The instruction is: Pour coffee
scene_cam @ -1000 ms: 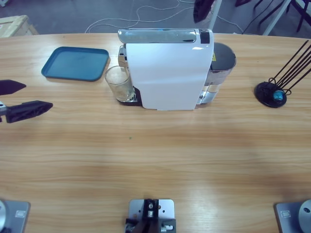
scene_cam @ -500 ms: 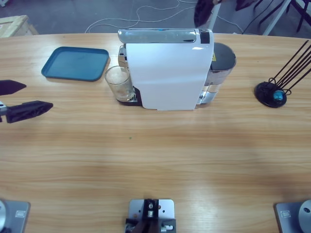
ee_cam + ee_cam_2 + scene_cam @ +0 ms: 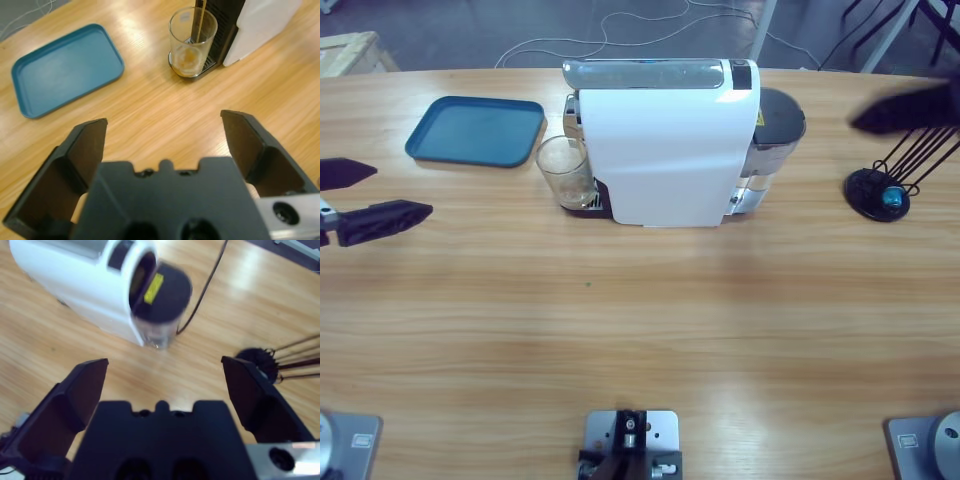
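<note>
Only my left wrist view is showing the coffee [image 3: 190, 59], a thin layer in the glass [image 3: 192, 42] under the white machine [image 3: 665, 145]. Both the left gripper [image 3: 165, 135] and right gripper [image 3: 165, 377] are hanging wide open, empty.

White machine [image 3: 665, 155], teal tray [image 3: 475, 130]

left gripper [image 3: 162, 132] spreading wide, gripping nothing | glass [image 3: 192, 42] sitting top centre under white machine [image 3: 260, 25] — coffee [image 3: 189, 59] pooling thinly inside | blue tray [image 3: 65, 70] lying upper left
</note>
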### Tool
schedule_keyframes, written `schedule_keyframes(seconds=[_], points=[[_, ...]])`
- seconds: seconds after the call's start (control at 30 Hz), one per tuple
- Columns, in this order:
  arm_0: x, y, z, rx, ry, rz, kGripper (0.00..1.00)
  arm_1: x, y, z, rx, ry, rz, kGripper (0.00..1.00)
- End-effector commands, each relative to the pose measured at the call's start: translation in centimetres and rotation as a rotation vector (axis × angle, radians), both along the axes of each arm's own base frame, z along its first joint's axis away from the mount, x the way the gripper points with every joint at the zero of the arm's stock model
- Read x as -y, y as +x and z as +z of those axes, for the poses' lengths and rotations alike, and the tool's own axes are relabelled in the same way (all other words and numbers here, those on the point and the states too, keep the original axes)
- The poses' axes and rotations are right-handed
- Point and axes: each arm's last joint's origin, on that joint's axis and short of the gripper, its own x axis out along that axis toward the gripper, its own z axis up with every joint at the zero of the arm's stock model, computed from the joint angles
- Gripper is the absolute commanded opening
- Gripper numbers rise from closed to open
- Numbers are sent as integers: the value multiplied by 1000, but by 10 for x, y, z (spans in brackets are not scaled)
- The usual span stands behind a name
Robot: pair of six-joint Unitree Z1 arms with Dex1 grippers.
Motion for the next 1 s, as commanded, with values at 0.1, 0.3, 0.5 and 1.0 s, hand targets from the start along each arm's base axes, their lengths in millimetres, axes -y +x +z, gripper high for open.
schedule_keyframes(seconds=[0.1,0.3,0.5,1.0], points=[[2,0,-19,-12,-5,-11,982,50,-63,-79,187,151,109,1000],[2,-2,-22,9,-18,-21,982,67,-83,-99,214,188,131,1000],[5,0,-26,3,-20,-44,982,67,-83,-104,221,197,133,1000],[5,0,-30,7,-26,-46,982,63,-78,-110,212,190,131,1000]])
